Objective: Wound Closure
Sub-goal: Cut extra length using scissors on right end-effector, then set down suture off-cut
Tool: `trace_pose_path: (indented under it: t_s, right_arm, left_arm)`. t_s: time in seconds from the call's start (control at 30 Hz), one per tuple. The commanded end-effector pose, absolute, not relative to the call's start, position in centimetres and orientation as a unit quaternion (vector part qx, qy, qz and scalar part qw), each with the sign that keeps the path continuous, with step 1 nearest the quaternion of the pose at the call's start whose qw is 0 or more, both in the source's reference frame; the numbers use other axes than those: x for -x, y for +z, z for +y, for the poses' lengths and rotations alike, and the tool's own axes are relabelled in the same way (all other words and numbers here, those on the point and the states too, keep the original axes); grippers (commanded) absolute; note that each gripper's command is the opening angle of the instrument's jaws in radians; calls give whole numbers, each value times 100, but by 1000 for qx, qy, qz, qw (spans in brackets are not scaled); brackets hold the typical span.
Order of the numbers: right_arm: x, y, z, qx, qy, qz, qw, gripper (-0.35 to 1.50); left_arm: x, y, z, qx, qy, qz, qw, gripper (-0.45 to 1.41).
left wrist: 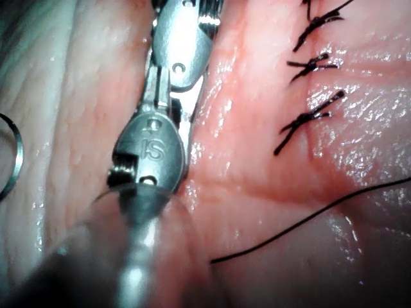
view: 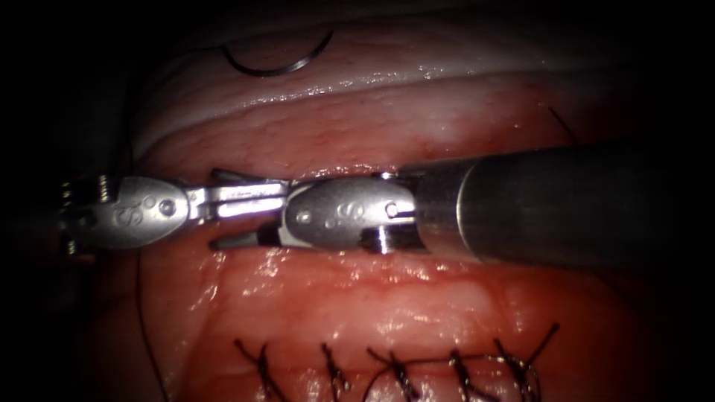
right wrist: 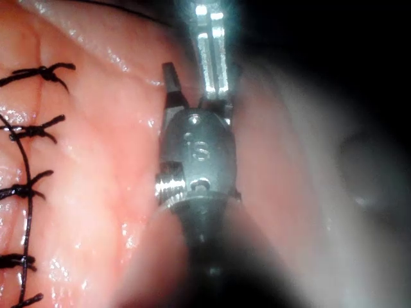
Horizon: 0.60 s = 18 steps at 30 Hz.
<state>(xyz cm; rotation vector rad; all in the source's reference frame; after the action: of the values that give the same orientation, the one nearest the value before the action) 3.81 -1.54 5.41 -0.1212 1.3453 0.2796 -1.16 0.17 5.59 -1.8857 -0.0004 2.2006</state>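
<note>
The curved needle [view: 279, 67] [left wrist: 13, 157] lies loose on the pale tissue far above both tools, held by neither and not in the tissue. My left tool [view: 283, 195] [left wrist: 164, 96] reaches in from the left with its jaws shut, and I see nothing between them. My right tool [view: 221, 210] [right wrist: 199, 77] comes from the right with its jaws open, one dark fingertip [view: 223, 176] above and one below the left tool's jaws. It holds nothing. The stitched cut [view: 395, 365] runs across the tissue below the tools.
Several dark knotted stitches [left wrist: 311, 115] [right wrist: 32, 131] close the cut. A loose thread [view: 141, 313] [left wrist: 308, 218] trails down the left side of the tissue. The right tool's thick shaft [view: 566, 205] crosses the right half over a glistening fold of tissue [view: 335, 149].
</note>
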Motion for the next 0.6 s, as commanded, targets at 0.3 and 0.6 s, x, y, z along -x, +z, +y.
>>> trace_pose_path:
  t_s: [0.3, 0.6]
  right_arm:
    - [-389, 543, -154, 34, 185, 612, 768, -35]
    - [-355, 540, -154, 33, 149, 610, 777, 113]
  left_arm:
    - [126, 566, 14, 646, 753, -2, 125, -45]
    - [112, 555, 16, 645, 753, -2, 134, -45]
